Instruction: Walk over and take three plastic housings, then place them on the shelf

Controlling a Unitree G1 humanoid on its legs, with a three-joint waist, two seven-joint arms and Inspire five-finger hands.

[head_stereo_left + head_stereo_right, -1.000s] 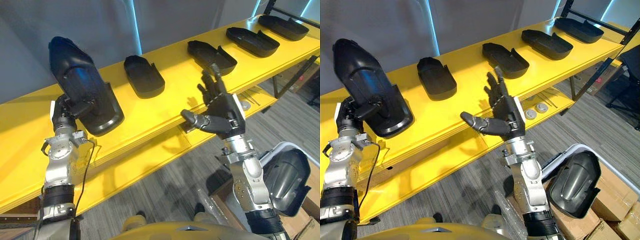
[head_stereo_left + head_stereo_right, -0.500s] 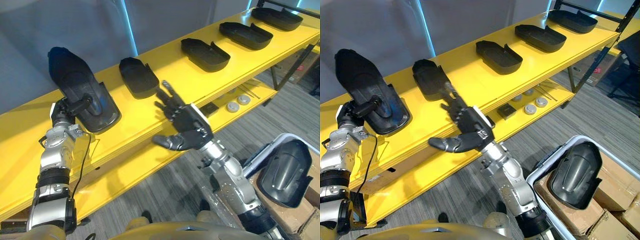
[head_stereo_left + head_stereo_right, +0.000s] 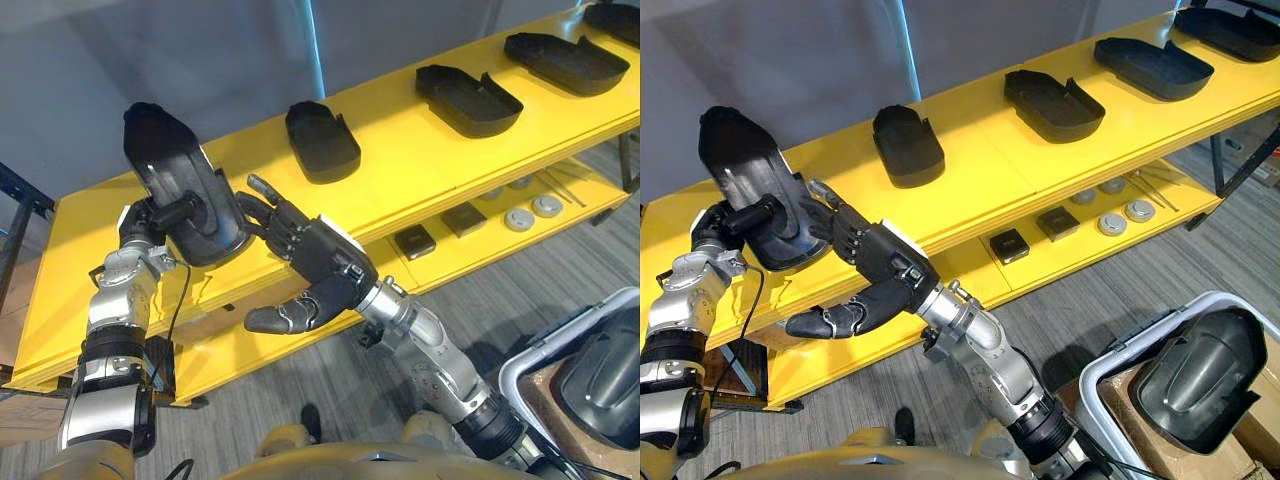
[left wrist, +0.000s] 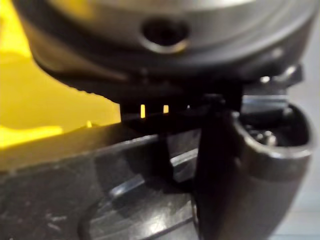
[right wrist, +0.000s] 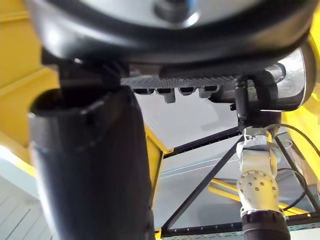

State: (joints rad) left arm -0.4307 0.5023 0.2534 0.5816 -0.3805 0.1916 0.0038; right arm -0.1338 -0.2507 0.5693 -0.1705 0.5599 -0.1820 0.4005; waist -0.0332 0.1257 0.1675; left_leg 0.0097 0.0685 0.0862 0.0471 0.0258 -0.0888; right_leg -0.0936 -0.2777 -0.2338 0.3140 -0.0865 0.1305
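Left hand (image 3: pixel 139 224) first: my fingers and thumb are curled round the lower edge of a black plastic housing (image 3: pixel 168 168), and the left wrist view shows my thumb pressed against its dark rim. I hold it tilted, with its hollow side facing out, its narrow end up against the grey wall and its broad end low at the left end of the yellow shelf (image 3: pixel 400 172).

Just to the right, my right hand (image 3: pixel 326 266) reaches across from the lower right, wide open, with the fingers (image 3: pixel 272 214) spread and straight and the thumb stretched out below. It holds nothing. The fingertips lie just beside the right edge of the housing I am holding; I cannot tell whether they touch it.

Further right along the shelf top, four more housings lie flat, hollow side up and well apart from each other: a second housing (image 3: pixel 322 140), a third housing (image 3: pixel 470 100), a fourth housing (image 3: pixel 565 62), and a fifth housing (image 3: pixel 1240 20) at the far end.

Below them, on the lower shelf (image 3: pixel 970 275), sit two dark square blocks (image 3: pixel 1009 245) and, to their right, four grey discs (image 3: pixel 1111 224).

At the far lower right stands a white-rimmed bin (image 3: pixel 1106 366). Inside it lies one more dark housing (image 3: pixel 1196 376), hollow side up.
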